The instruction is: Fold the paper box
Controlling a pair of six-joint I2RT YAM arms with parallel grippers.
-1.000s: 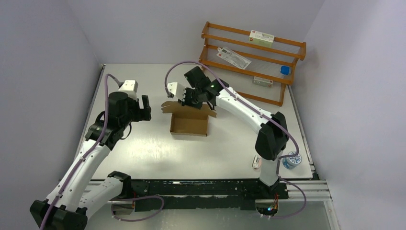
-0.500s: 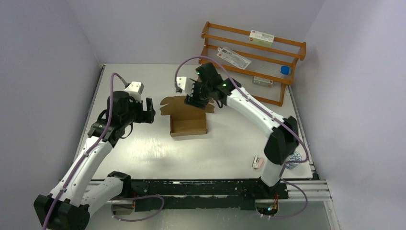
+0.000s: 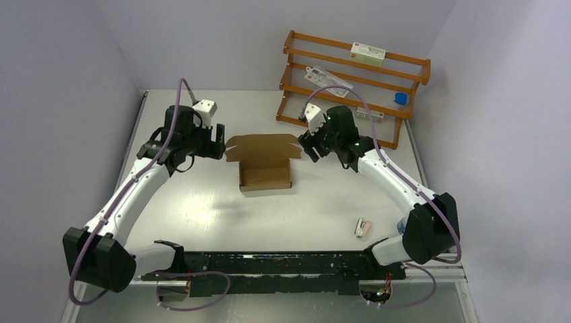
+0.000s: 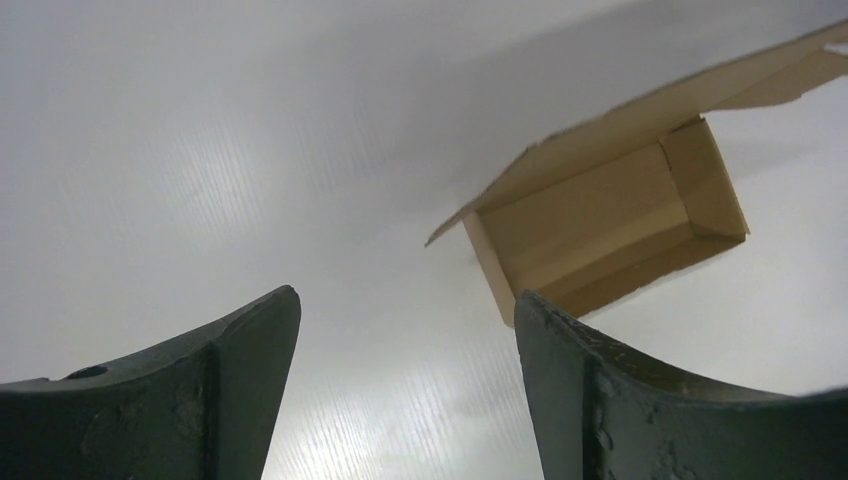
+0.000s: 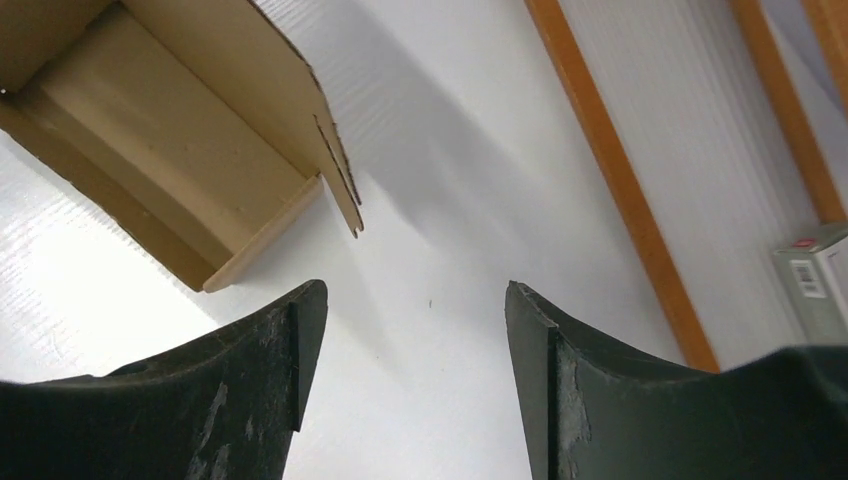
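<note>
Your left gripper (image 3: 219, 142) and right gripper (image 3: 307, 145) sit wide open, empty, flanking the box (image 3: 266, 176), likely staged to fold its seemingly tilted-back lid (image 3: 262, 145).

Soft, bright, even light falls from above. The table (image 3: 202, 208) carries pale glare streaks in every view. The box (image 4: 610, 215) casts a faint shadow. Wrist-view fingers (image 5: 200, 400) read near-black.

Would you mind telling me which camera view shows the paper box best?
The top external view: the paper box appears whole there, lid flap open, nothing covering it. The left wrist view crops the lid flap; the right wrist view catches most of the tray but crops the lid too.
</note>
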